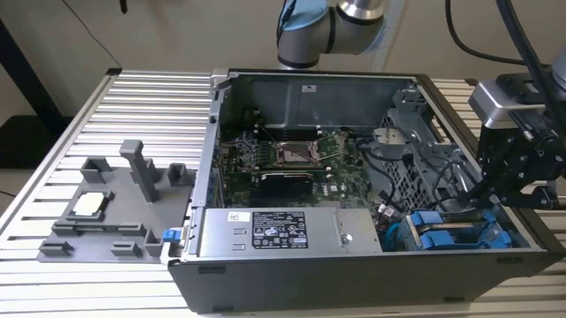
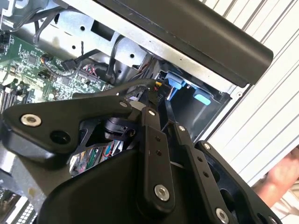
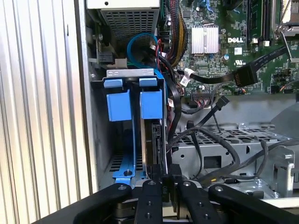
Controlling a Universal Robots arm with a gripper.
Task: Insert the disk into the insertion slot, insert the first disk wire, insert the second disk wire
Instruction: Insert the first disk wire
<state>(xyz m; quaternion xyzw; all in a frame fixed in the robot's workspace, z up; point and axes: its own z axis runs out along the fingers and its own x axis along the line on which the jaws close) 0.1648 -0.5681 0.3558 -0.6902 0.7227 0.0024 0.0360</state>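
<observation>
Count, referenced to the power-supply box (image 1: 270, 232): 1 open computer case (image 1: 354, 291) around it. Beyond the box lies 1 motherboard (image 1: 292, 173) with 1 processor socket (image 1: 292, 154) and 1 finned heatsink (image 3: 204, 38). Beside the box, on the exterior view's right, stands 1 drive cage (image 3: 135, 73) with 2 blue carrier tabs (image 3: 118, 105) and 1 disk (image 3: 154, 140) seen edge-on. Off the box's other side, outside the case: 1 grey fixture tray (image 1: 115, 232) bearing 1 silver chip (image 1: 91, 203). Also noted: 1 arm (image 1: 327, 33), 1 gripper (image 3: 166, 181), 1 hand (image 2: 280, 179).
</observation>
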